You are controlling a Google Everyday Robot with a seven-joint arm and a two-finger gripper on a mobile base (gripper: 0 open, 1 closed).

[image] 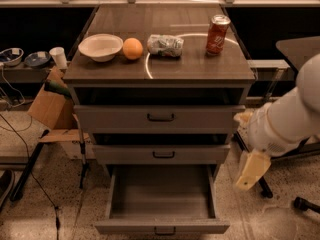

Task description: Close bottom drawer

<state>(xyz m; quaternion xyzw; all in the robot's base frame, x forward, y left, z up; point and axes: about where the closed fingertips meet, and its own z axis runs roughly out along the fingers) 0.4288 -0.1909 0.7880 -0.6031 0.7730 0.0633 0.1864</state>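
The bottom drawer (pixel 162 227) of the grey cabinet is pulled far out. Its slim front with a small dark bar handle (pixel 165 231) is at the lower edge of the view. Its plain grey tray (pixel 160 191) holds nothing. The two drawers above, the middle one (pixel 162 154) and the top one (pixel 161 118), stand out only slightly. My gripper (pixel 252 171) hangs at the end of the white arm (pixel 287 119), just right of the cabinet. It is level with the bottom drawer's right side wall and apart from it.
On the cabinet top are a white bowl (pixel 100 46), an orange (pixel 132 48), a crumpled bag (pixel 165 45) and a red can (pixel 218 34). A cardboard box (pixel 52 106) and a black stand leg are on the left. A caster (pixel 302 203) is on the floor at right.
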